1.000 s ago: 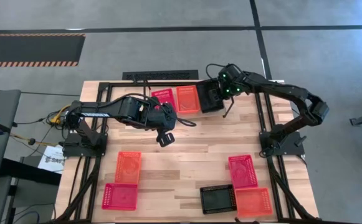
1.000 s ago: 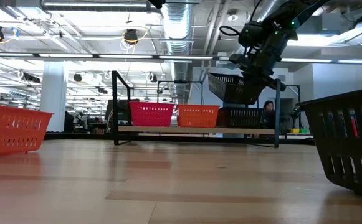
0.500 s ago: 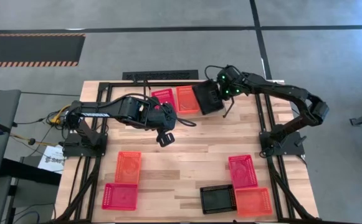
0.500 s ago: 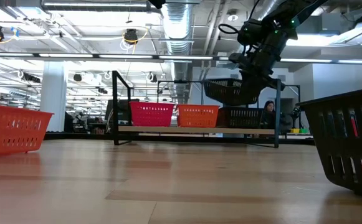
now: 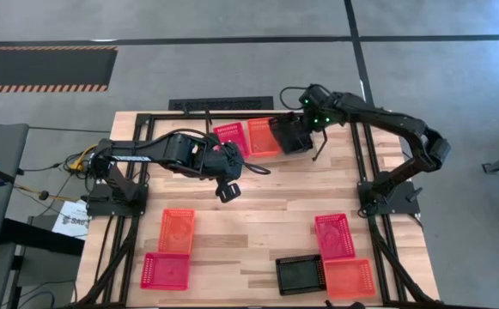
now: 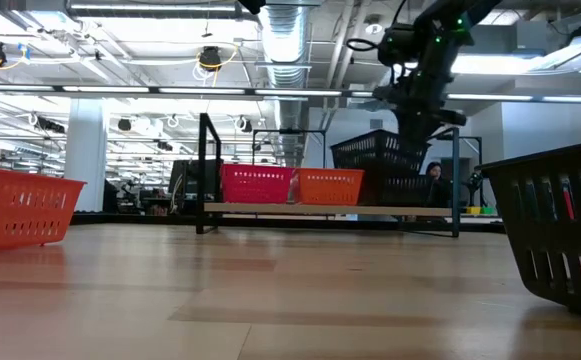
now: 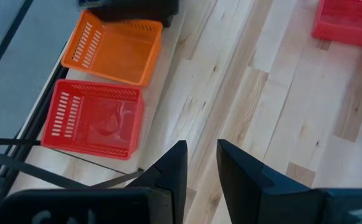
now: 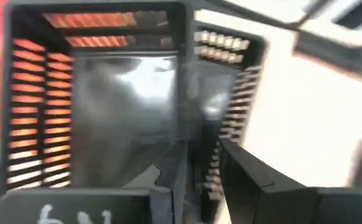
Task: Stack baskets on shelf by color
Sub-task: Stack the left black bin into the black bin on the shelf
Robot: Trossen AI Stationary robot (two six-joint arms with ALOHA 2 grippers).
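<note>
The shelf [image 6: 270, 208] stands at the table's far edge with a red basket [image 6: 255, 184], an orange basket [image 6: 330, 186] and a black basket [image 6: 420, 188] on its board. A second black basket [image 6: 375, 152] lies tilted on top of that black one. My right gripper [image 8: 199, 180] is above its right end, open, one finger inside the basket's wall [image 8: 215, 124] and one outside. My left gripper [image 5: 229, 190] hangs open over the table's middle with nothing between its fingers [image 7: 200, 168]. My right gripper comes from above, pointing down, with its fingers on either side of the upper black basket's side wall. I cannot tell whether either finger touches the wall. The basket rests tilted on the black basket under it.
Loose baskets lie on the near half of the table: an orange one [image 5: 176, 230] and a red one [image 5: 165, 270] at the left, a red one [image 5: 335, 236], a black one [image 5: 301, 275] and an orange one [image 5: 349, 277] at the right. The middle of the tabletop is bare wood.
The black basket, hanging tilted above the shelf a second ago, has come down onto the black basket on the shelf and lies tilted there. My right gripper has risen a little. The shelf with its baskets has slid slightly toward the table's right edge.
</note>
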